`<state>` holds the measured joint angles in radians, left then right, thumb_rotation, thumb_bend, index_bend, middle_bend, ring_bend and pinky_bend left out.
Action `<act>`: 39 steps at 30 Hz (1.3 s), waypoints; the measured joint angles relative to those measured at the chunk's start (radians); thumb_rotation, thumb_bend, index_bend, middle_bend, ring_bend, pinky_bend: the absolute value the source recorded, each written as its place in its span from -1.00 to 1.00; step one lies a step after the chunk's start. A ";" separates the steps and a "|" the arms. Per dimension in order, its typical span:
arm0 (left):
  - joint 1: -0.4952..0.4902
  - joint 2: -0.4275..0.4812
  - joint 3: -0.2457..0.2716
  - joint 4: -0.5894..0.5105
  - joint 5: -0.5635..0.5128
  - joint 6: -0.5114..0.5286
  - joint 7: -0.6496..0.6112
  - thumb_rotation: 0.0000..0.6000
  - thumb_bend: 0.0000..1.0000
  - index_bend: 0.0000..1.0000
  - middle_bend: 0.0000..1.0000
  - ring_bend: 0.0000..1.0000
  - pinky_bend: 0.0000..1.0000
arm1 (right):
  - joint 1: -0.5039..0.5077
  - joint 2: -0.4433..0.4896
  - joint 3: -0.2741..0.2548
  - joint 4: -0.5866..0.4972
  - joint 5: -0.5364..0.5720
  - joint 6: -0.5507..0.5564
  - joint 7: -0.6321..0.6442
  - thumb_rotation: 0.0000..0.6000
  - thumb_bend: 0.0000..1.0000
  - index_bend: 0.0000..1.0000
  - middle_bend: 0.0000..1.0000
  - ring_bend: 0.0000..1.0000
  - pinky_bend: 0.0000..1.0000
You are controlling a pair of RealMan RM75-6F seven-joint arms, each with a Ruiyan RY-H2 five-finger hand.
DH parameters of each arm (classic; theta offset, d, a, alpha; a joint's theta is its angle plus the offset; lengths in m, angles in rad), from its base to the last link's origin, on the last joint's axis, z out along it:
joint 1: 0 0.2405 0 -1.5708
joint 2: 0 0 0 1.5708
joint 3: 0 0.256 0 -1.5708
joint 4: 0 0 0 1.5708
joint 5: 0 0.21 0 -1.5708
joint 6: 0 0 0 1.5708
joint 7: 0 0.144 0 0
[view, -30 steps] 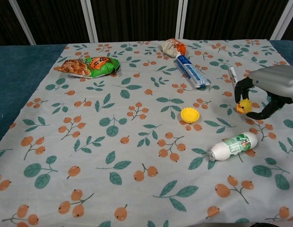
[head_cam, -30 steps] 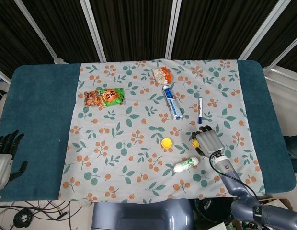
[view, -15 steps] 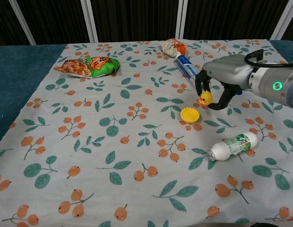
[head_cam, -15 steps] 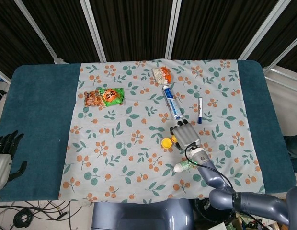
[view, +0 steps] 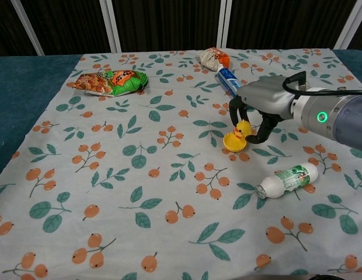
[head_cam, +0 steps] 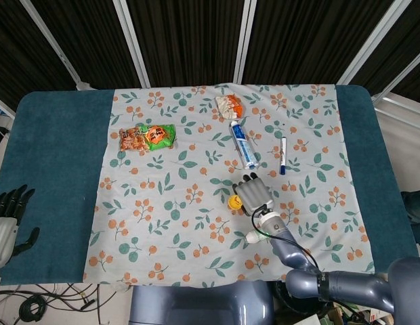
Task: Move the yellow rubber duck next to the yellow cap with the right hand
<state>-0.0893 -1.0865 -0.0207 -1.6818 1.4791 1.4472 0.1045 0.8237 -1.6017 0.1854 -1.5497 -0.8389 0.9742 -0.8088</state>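
The yellow rubber duck (view: pixel 244 129) is pinched between the fingers of my right hand (view: pixel 258 109), which reaches in from the right. The duck hangs at the right rim of the yellow cap (view: pixel 233 142), touching or just above it. In the head view the duck shows over the cap, beside my right hand (head_cam: pixel 254 193), and nearly the whole cap is in view. My left hand (head_cam: pixel 8 218) rests off the table's near left corner, fingers apart and holding nothing.
A white bottle (view: pixel 288 179) lies on its side near and right of the cap. Behind it lie a toothpaste tube (view: pixel 237 88), a pen (head_cam: pixel 282 155) and a small snack packet (view: pixel 214 58). A green and orange snack bag (view: pixel 111 81) lies far left on the floral cloth (view: pixel 140 192).
My right hand has carried the duck leftward across the cloth, from beyond the bottle to the cap's right rim. The left hand has not moved.
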 measured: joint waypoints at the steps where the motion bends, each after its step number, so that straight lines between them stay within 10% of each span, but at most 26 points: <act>1: 0.000 0.000 0.000 0.000 0.000 0.000 0.001 1.00 -0.22 -1.00 -1.00 -1.00 -0.90 | 0.001 -0.001 -0.002 0.001 0.003 0.000 0.000 1.00 -0.41 -0.04 -0.21 -0.57 -0.63; 28: -0.001 0.001 -0.002 0.000 -0.004 0.000 0.001 1.00 -0.22 -1.00 -1.00 -1.00 -0.90 | 0.033 -0.018 -0.038 0.017 0.040 0.006 0.018 1.00 -0.64 -0.61 -0.55 -0.65 -0.63; 39: 0.002 0.008 -0.003 0.003 -0.005 0.004 -0.013 1.00 -0.22 -1.00 -1.00 -1.00 -0.90 | -0.011 0.131 -0.041 -0.160 0.025 0.082 0.039 1.00 -0.68 -0.66 -0.82 -0.80 -0.63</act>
<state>-0.0877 -1.0787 -0.0240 -1.6791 1.4744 1.4517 0.0913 0.8129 -1.4703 0.1443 -1.7101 -0.8142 1.0559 -0.7698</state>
